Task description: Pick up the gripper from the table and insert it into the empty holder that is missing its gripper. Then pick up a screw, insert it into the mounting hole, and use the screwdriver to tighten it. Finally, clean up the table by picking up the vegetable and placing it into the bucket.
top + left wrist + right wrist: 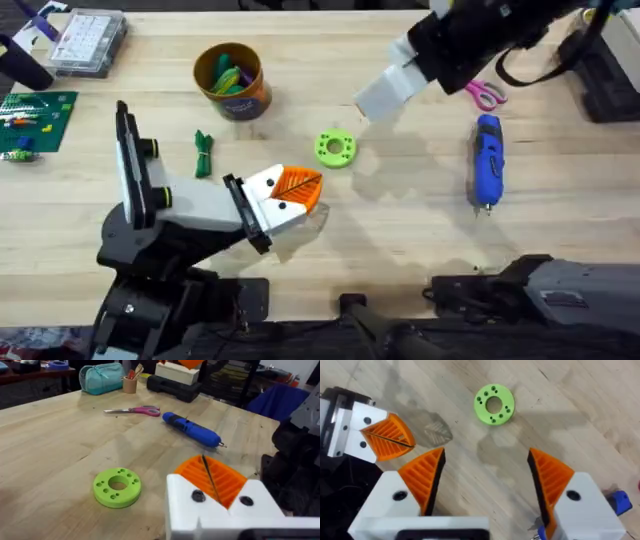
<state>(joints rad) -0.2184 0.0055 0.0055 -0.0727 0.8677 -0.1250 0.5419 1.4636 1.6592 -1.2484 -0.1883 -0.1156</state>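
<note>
Above the table [420, 240], right pincer [487, 472] wide open; left pincer [212, 480] closed, empty

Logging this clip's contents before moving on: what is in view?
gripper: 1, white and orange, at the holder's end plate, fingers together
holder: 1, white and black, left of centre
vegetable: 1, dark green, below the bucket
bucket: 1, orange-brown, upper middle, green items inside
ring: 1, lime green, centre
screwdriver: 1, blue, right
scissors: 1, pink-handled, above the screwdriver
box: 1, clear, top left
board: 1, green, left edge
pouch: 1, teal, far end
right gripper: 1, white and orange, open, above the ring
</note>
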